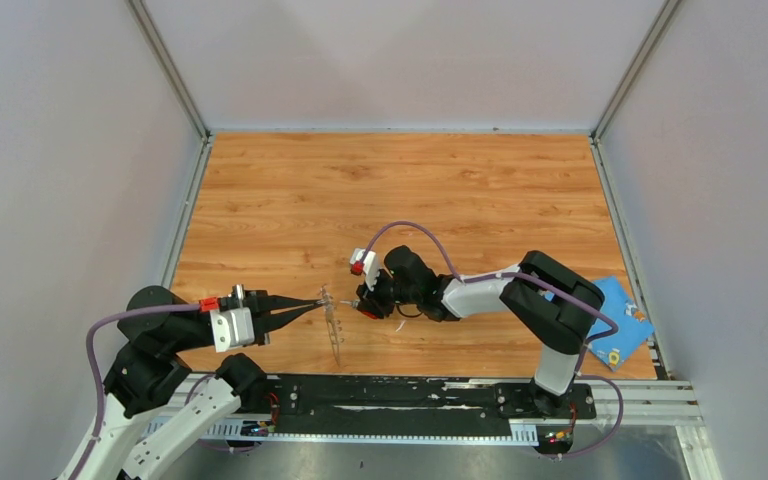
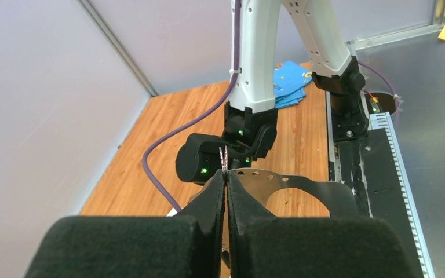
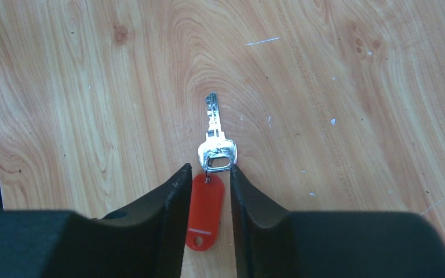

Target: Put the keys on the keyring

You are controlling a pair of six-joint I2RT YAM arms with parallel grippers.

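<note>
Right gripper jaws straddling red key tag, left gripper jaws pressed together on keyring, no legible writing.

You're looking at a shiny bare-metal key hanging a glossy red plastic tag, lying on a smooth wood-grain counter that's showing small white scuffs. The right tool fingers are looking matt black.

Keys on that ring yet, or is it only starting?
None visibly threaded. The left end effector pinches the thin grey metal keyring upright. The right end effector straddles the silver key with a red plastic tag. Threading remains; the other key isn't visible.
</note>
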